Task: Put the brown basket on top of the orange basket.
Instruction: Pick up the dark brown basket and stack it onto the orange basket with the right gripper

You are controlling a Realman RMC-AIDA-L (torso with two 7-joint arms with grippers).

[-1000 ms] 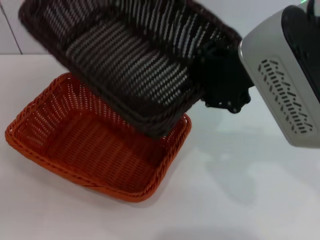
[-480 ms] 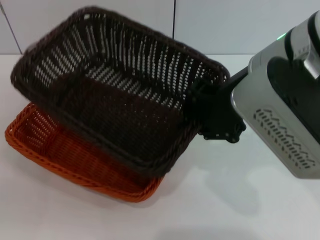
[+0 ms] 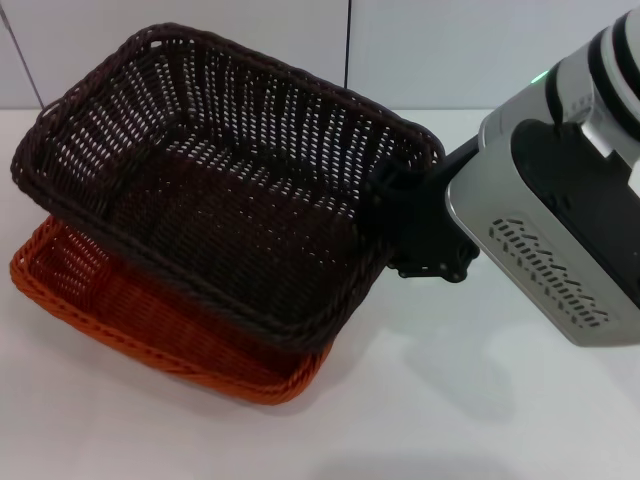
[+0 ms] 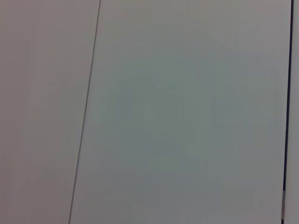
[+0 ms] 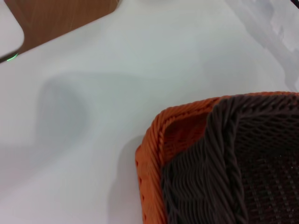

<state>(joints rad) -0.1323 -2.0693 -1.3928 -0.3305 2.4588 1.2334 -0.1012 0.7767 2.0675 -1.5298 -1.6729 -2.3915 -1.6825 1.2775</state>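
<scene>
1. Your white table (image 3: 480, 400) carries the orange basket (image 3: 60, 290).
2. The brown basket (image 3: 230, 220) is held tilted over it, both empty.
3. Your right gripper (image 3: 405, 225) clamps the brown basket's rim on its right side.

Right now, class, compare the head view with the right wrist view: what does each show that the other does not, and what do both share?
Only the head view shows the right gripper at the brown basket rim and both baskets whole, the brown one tilted over the orange basket. Only the right wrist view shows a wooden surface beyond the table and one orange corner close up. Both show brown basket held over orange on the white table.
</scene>
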